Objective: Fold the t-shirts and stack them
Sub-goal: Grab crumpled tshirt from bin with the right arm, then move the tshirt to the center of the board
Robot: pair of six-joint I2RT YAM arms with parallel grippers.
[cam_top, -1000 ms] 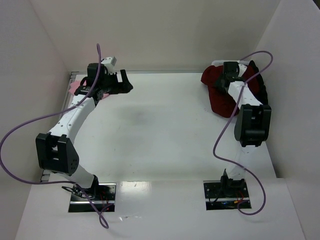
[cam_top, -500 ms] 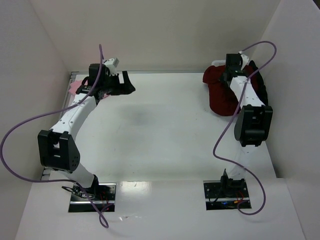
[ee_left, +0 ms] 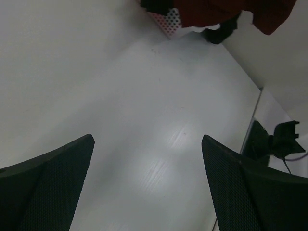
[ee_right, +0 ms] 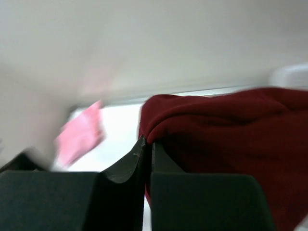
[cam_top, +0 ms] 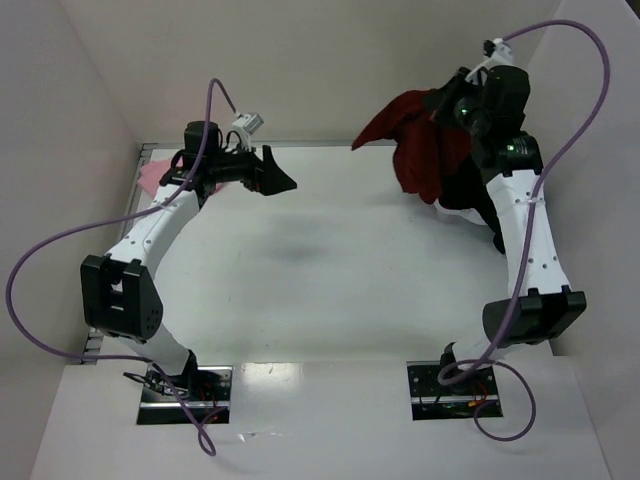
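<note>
1. Basket: white mesh, only 1 corner showing, far ahead of the left pincer. Its contents are hidden behind the hanging maroon shirt. The black shirt lies at it, under the right pincer; whether it is inside or beside the basket cannot be told.
2. Maroon shirt: clear of the table, hanging below and to the left of the right pincer. The pincer's 2 fingers are pressed together on a fold of the cloth.
3. Pink shirt: at the far left table edge, behind the left pincer and well apart from the right pincer.
4. Left pincer: spread wide above bare table, with nothing between its 2 fingers.
5. Table: white, smooth, with a few small marks.
6. Walls: plain white on 3 sides.
</note>
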